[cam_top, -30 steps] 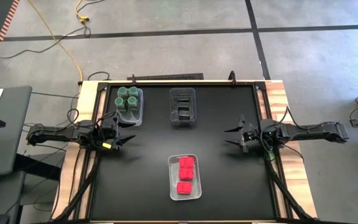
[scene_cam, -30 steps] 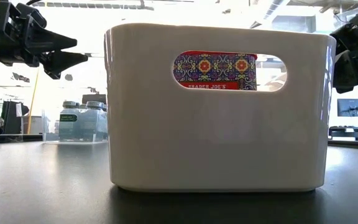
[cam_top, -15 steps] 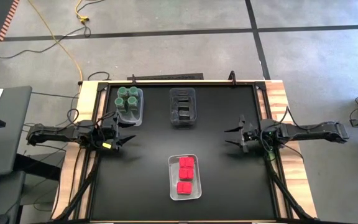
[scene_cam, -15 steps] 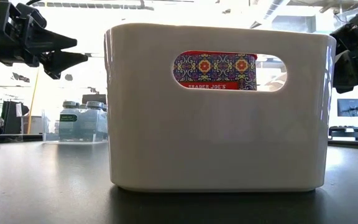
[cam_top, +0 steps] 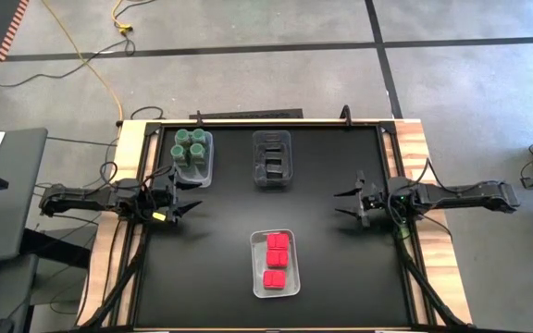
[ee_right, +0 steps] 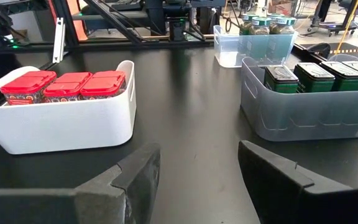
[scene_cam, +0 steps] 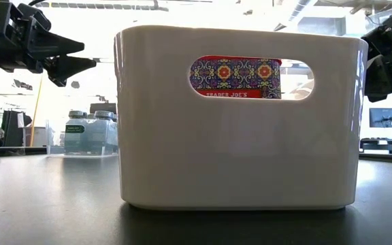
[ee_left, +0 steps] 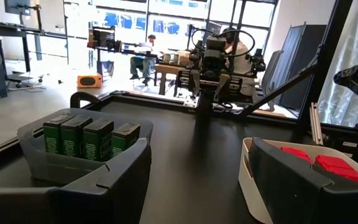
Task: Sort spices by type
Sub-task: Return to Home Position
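Sorted by kind, one bin apiece, on the black table (cam_top: pixel 340 277). In the white bin (cam_top: pixel 254 270), near the table's front edge: three red spice packets (cam_top: pixel 277 252), upright and close together, with one patterned side showing through the handle slot in the low view. Straight behind the white bin, toward the far edge: a smoky grey bin (cam_top: pixel 272 137), with a row of dark blackish-green boxes (ee_right: pixel 312 76) standing inside. Behind the white bin and off to its left: a clear bin (cam_top: pixel 207 172), packed with round green-lidded jars (cam_top: pixel 191 148). Well apart, all three bins.

Well to the left of the white bin and somewhat farther back, over the table's left border: the left arm (cam_top: pixel 100 198), stretched level and pointing inward, with the left jaws spread wide, gripping nothing, clear of every bin. Well to the right of the white bin, as a mirror of that: the right arm (cam_top: pixel 452 195), level and pointing inward too, with the right jaws likewise wide apart and empty, above bare table, touching nothing.
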